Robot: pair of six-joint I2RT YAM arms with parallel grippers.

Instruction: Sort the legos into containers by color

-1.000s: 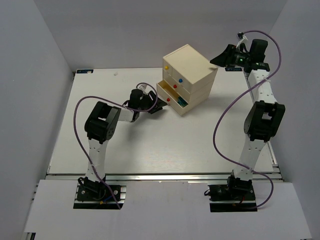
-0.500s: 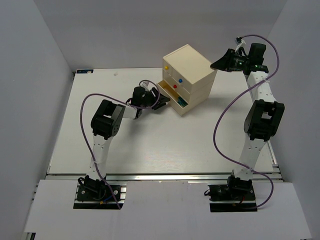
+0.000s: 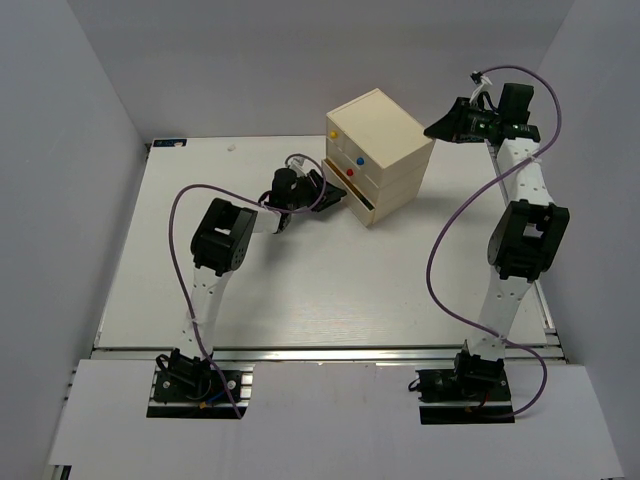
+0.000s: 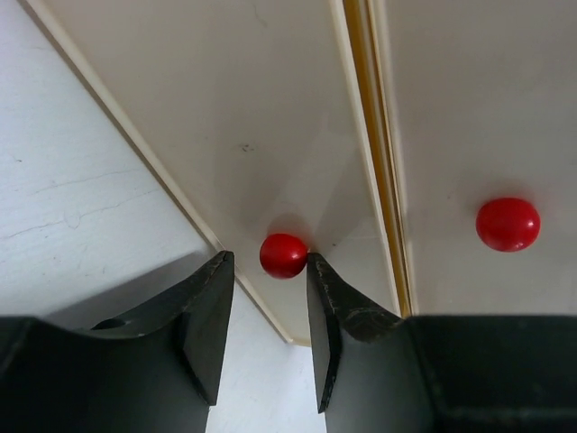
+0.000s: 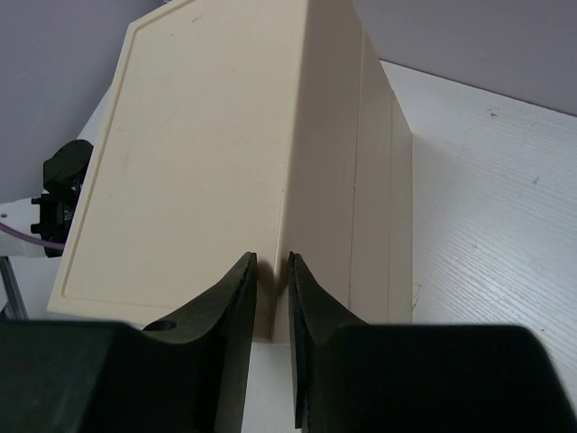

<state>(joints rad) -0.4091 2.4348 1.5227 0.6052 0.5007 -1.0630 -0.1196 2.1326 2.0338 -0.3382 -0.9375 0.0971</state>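
The containers are the drawers of a cream chest [image 3: 380, 125] with yellow [image 3: 333, 135], blue [image 3: 359, 158] and red [image 3: 350, 172] knobs. My left gripper [image 3: 335, 197] is at the bottom drawer front [image 4: 225, 108]. Its jaws stand open around that drawer's red knob [image 4: 283, 255]: the right finger [image 4: 335, 307] touches it, the left finger stands apart. A second red knob [image 4: 508, 224] sits on the drawer above. My right gripper [image 3: 437, 128] rests at the chest's rear upper corner [image 5: 279, 207], its jaws narrowly open. The bottom drawer is still partly open and the legos are hidden.
White tabletop [image 3: 300, 290] stretches in front of the chest, with grey walls on three sides. The left arm's purple cable [image 3: 180, 215] loops above the table. A black part of the left arm [image 5: 63, 180] shows past the chest's far edge in the right wrist view.
The left gripper moved right toward the chest, and the bottom drawer, open earlier with teal pieces showing, is now partly pushed in. The right gripper stayed at the chest's back corner.
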